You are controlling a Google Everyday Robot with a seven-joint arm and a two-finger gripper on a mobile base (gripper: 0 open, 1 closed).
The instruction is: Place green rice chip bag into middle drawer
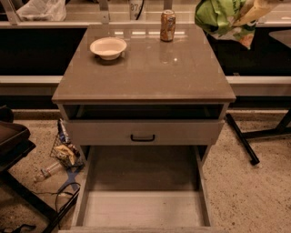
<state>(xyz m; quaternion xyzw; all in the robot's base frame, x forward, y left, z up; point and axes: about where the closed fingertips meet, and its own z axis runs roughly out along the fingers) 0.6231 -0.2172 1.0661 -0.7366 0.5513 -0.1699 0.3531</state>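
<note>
- Nearest you, the middle drawer (141, 210) stands pulled out, its floor bare, ready to receive.
- Farther back, the chip bag (223, 18) hangs high beyond the table's (145, 73) right rear corner, likely to clear the top. Its long axis runs sideways, with the yellowish end pointing right and down.
- The gripper (258, 6), at the top edge, pinches the bag.

Right of the orange-brown can (168, 25), my gripper is in view at the top of the bright-green, yellow-edged green rice chip bag (218, 18); left of the can, a cream bowl (108, 47).
</note>
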